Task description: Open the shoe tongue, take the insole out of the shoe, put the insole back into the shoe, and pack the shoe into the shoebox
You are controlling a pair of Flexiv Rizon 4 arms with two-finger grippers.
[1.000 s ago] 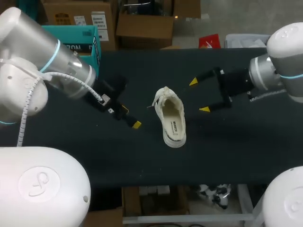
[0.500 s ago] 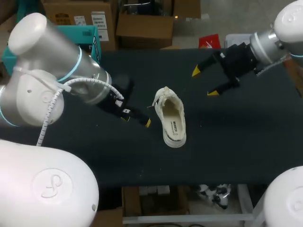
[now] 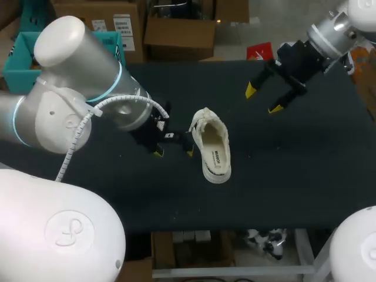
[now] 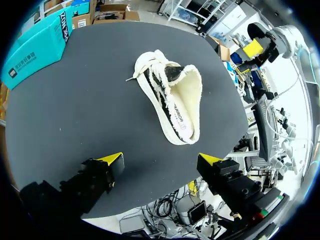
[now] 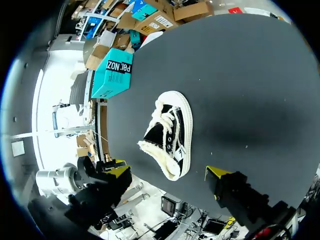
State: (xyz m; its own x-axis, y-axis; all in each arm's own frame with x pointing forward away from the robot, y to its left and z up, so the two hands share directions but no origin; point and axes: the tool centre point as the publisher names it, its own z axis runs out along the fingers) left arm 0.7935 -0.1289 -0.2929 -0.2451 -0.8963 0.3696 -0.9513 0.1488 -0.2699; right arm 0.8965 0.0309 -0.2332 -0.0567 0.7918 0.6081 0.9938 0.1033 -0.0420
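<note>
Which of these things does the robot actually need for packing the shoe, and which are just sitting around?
For the job:
- shoe
- insole inside it
- teal shoebox
- left gripper, open
- right gripper, open

Just there:
- only the black table that the shoe lies on

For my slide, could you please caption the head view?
Open left gripper beside the cream sneaker on the table; open right gripper apart.

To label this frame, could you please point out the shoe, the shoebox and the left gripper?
shoe (image 3: 214, 147): head view, on its cream inside.
shoebox (image 5: 113, 75): right wrist view, on its teal top face.
left gripper (image 3: 173, 153): head view, midway between its yellow tips.
</note>
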